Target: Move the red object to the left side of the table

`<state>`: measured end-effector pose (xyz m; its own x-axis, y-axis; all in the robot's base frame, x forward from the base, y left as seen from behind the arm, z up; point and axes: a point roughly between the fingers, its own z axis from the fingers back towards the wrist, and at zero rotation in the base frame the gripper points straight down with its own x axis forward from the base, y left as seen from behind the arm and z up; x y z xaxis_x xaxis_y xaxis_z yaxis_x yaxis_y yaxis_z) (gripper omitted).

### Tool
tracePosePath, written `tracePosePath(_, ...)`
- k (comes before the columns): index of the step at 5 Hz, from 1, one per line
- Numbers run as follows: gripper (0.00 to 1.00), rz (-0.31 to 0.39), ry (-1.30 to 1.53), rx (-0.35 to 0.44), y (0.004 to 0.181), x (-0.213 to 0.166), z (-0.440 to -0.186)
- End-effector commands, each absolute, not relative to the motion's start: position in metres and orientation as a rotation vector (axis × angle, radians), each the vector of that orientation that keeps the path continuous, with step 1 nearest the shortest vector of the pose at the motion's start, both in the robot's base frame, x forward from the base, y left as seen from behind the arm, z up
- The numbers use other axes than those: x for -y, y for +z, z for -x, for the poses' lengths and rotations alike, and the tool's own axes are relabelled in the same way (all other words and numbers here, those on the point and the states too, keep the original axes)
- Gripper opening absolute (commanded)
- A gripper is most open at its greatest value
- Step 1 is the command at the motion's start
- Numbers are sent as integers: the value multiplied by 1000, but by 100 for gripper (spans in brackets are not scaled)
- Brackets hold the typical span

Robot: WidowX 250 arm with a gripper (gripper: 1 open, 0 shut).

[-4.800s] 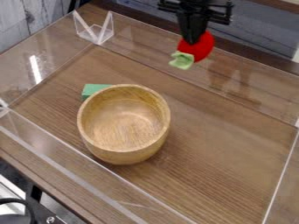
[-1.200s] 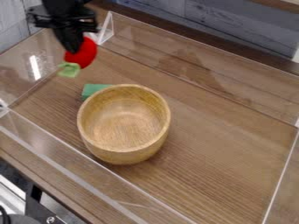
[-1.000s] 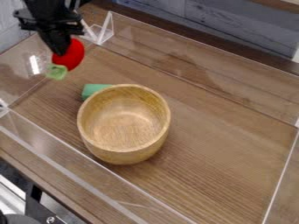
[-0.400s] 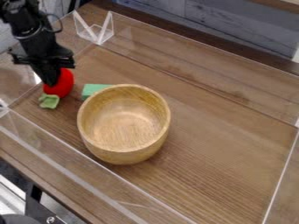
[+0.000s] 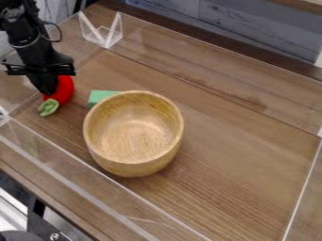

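The red object (image 5: 62, 89), a small toy strawberry with a light green cap (image 5: 48, 108), is at the left side of the brown wood-grain table (image 5: 227, 122), left of the wooden bowl. My black gripper (image 5: 53, 81) points down from above and is shut on the strawberry's top. The green cap points down-left and is at or just above the tabletop; I cannot tell whether it touches.
A large wooden bowl (image 5: 134, 132) stands right of the strawberry, with a flat green piece (image 5: 101, 95) at its far-left rim. Clear acrylic walls (image 5: 25, 71) edge the table close to the left of the gripper. A clear bracket (image 5: 101, 30) stands at the back.
The gripper carried the strawberry from the back right across to the left and then down toward the tabletop beside the bowl, staying shut on it.
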<state>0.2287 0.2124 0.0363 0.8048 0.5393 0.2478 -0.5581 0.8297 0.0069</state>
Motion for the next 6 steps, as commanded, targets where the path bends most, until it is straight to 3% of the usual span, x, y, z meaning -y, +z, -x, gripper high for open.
tracePosePath(1,0,-100,639,236,31,-210,-233)
tracePosePath(3,0,-105,598,213,12,-206,-222)
tracePosePath(6,0,-103,516,179,9,-202,-209)
